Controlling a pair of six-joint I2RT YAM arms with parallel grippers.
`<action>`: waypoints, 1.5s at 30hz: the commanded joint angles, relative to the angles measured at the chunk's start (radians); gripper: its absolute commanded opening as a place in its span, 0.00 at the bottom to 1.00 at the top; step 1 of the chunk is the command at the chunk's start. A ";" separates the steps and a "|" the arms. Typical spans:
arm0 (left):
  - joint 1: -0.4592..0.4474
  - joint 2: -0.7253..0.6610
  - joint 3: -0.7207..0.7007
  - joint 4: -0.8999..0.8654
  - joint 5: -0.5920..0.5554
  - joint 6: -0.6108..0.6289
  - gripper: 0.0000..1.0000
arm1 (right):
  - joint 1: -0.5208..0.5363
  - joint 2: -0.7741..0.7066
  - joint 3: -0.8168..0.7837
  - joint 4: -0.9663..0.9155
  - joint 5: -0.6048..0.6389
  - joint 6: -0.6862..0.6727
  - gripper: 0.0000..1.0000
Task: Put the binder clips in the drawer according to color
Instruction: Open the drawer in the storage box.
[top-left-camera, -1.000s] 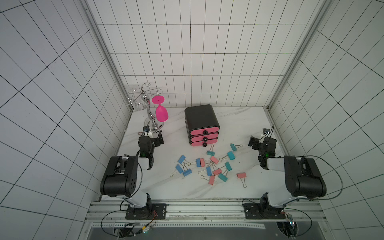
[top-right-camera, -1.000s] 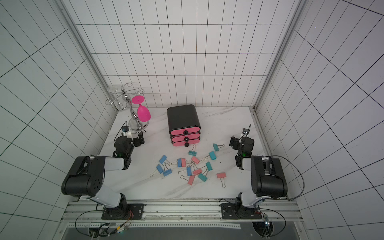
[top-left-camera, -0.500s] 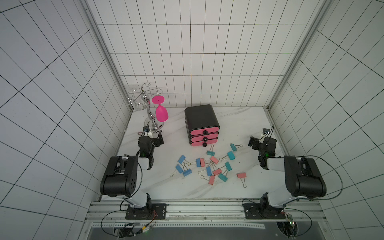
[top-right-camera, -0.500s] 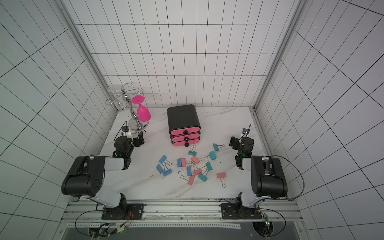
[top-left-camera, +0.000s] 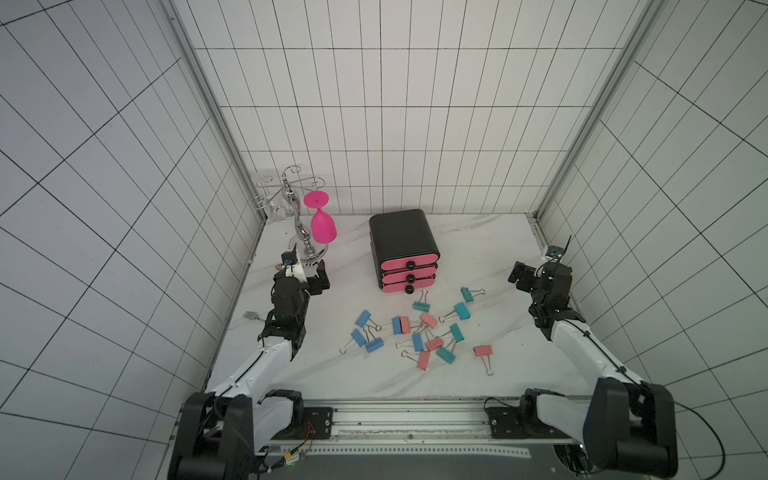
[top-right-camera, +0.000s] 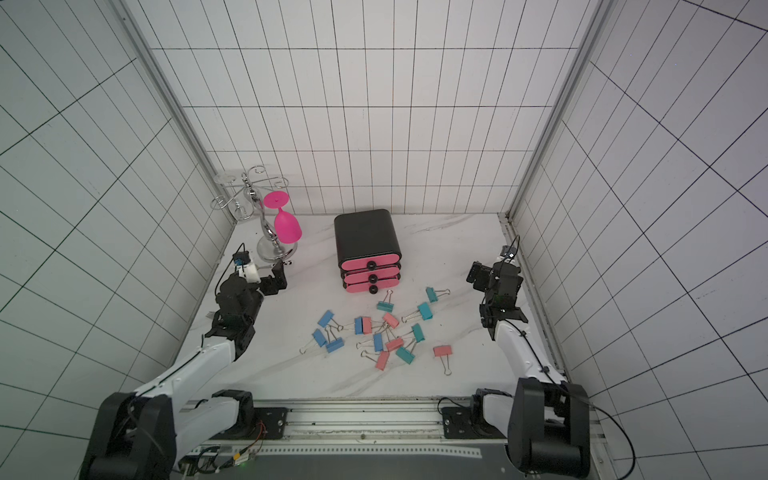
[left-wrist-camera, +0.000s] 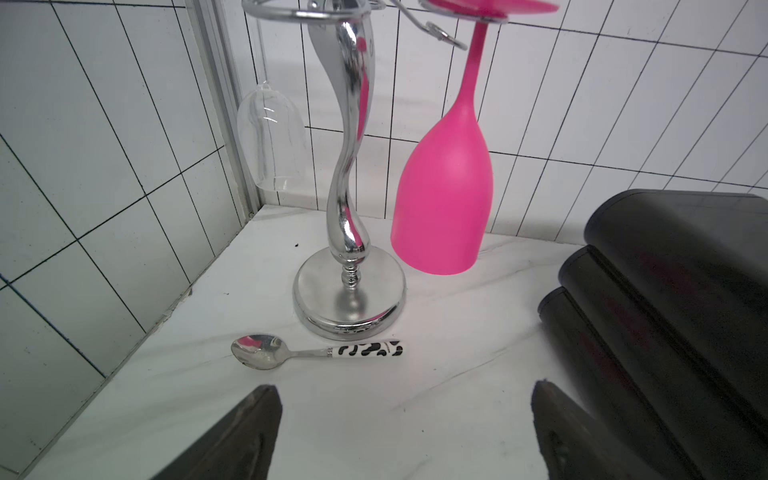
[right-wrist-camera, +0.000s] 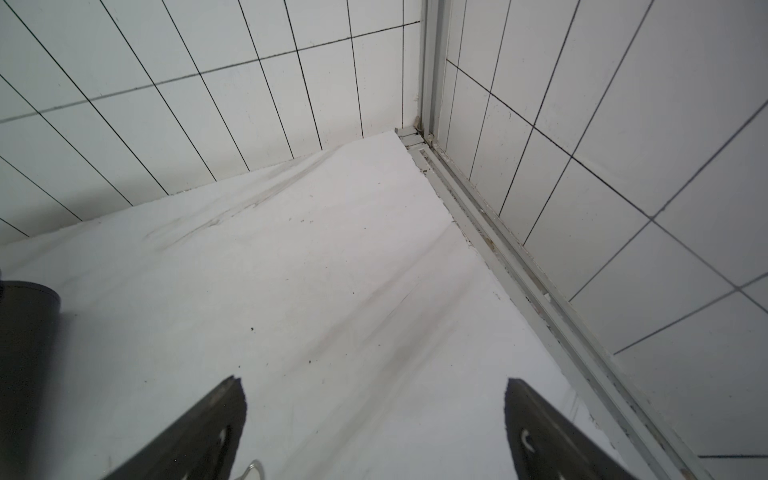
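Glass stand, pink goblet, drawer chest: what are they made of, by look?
Stand: polished metal or chrome plating; mirror-bright reflections along its stem and base.
Pink goblet: opaque plastic or coated glass, unclear which; even satin sheen.
Drawer chest: probably plastic; black semi-gloss shell with faint pink reflections.

The drawer (top-left-camera: 402, 239) stands at the far middle of the table (top-left-camera: 490, 249), fronts facing near. The binder clips (top-left-camera: 419, 332) lie scattered just before it, across the middle. A glass stand (top-left-camera: 306, 245) sits in the far left corner, a spoon (left-wrist-camera: 318, 352) lying just before its base. The left gripper (left-wrist-camera: 403, 388) is near that spoon; the right gripper (right-wrist-camera: 374, 381) is by the right wall.
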 joint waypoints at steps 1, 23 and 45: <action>-0.050 -0.158 0.004 -0.284 -0.146 -0.122 0.98 | -0.001 -0.114 0.009 -0.260 -0.002 0.236 0.99; -0.090 -0.491 0.170 -1.063 0.349 -0.810 0.63 | 0.131 -0.266 0.079 -0.564 -0.440 0.540 0.75; -0.499 -0.394 0.182 -0.939 0.172 -1.018 0.61 | 0.505 0.179 0.289 -0.281 -0.365 0.686 0.60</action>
